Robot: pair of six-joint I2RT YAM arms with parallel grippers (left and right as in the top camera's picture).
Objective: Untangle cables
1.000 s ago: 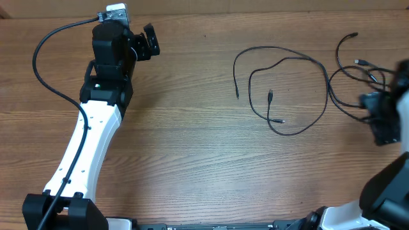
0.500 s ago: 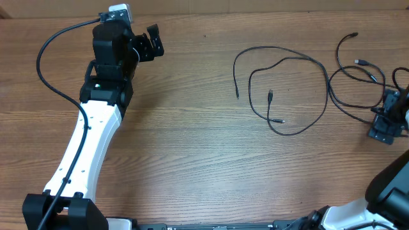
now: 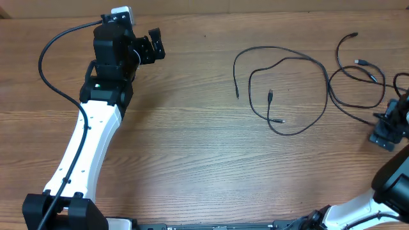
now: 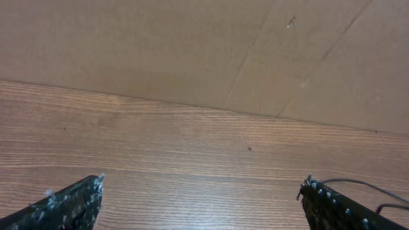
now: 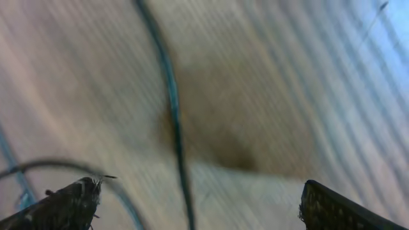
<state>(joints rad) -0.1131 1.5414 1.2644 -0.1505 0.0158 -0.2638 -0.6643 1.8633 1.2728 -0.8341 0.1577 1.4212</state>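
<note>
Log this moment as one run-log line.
left gripper: open, empty, away from cables | right gripper: open, empty, above cables | cables: spread on table

A wood-grain table [image 3: 192, 160] carries thin black cables [image 3: 327, 86] in loose loops toward its right end.

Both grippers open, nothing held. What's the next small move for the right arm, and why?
Probably lower the right gripper onto the right-hand cable lying just beside it and close. Its jaws are open and empty, that cable meets the middle cable at one side, and the left gripper sits far away.
</note>
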